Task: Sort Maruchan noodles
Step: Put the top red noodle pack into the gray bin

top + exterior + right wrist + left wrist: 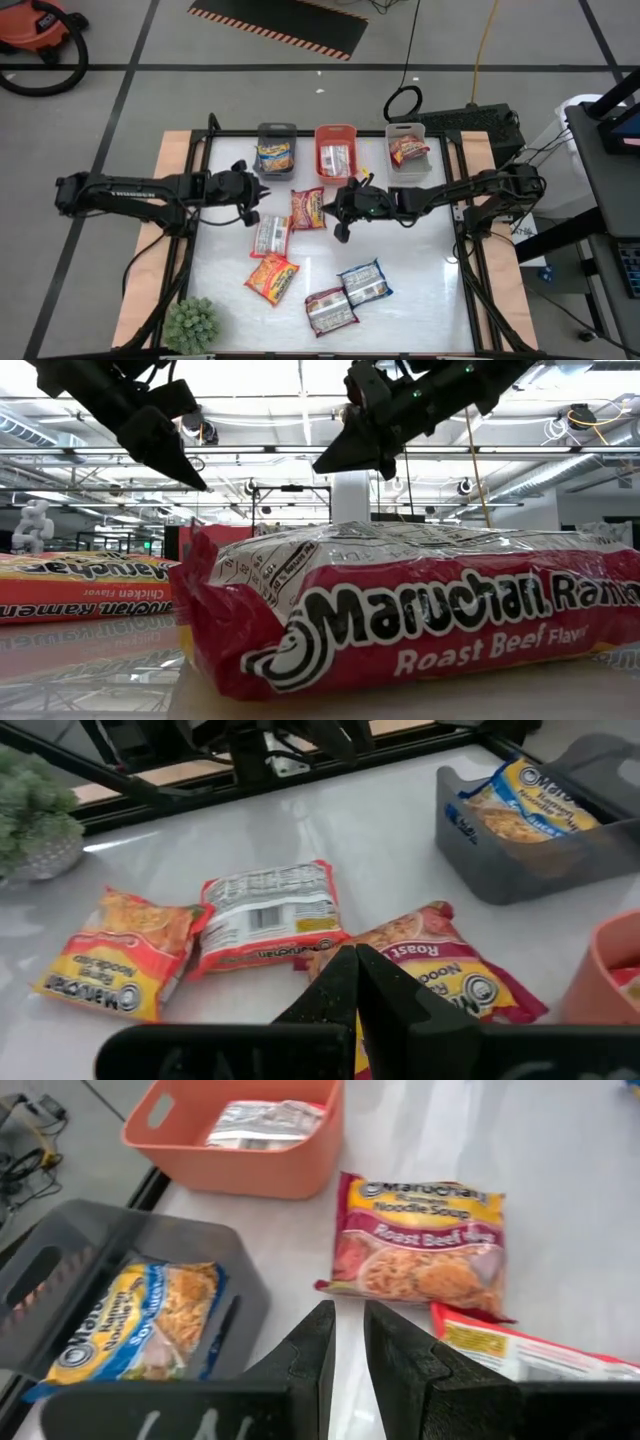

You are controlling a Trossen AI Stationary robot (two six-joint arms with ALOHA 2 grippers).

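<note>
High view first: we see the Roast Beef packet (308, 209) lying flat on the white table (420, 270), just in front of the orange bin (335, 152), with its long axis running from the bin side toward the near edge. It sits between our two tools. The right gripper (341, 212) hovers just beside the packet's right edge, fingers pressed together and holding nothing; the right wrist view shows that packet (440, 980) directly under and ahead of the closed tips. The left gripper (262, 189) hangs near the dark grey bin (275, 150), a little farther from the packet, its fingers (310, 1355) narrowly parted with nothing between them. From there the packet (420, 1250) lies ahead and off to one side.

We judge the right arm the nearer, but its jaws would have to spread before coming down across the packet's short width. Other noodle packets lie loose on the table: one face-down (270, 234) touching the Roast Beef packet's lower left corner, and more nearer the front edge.
</note>
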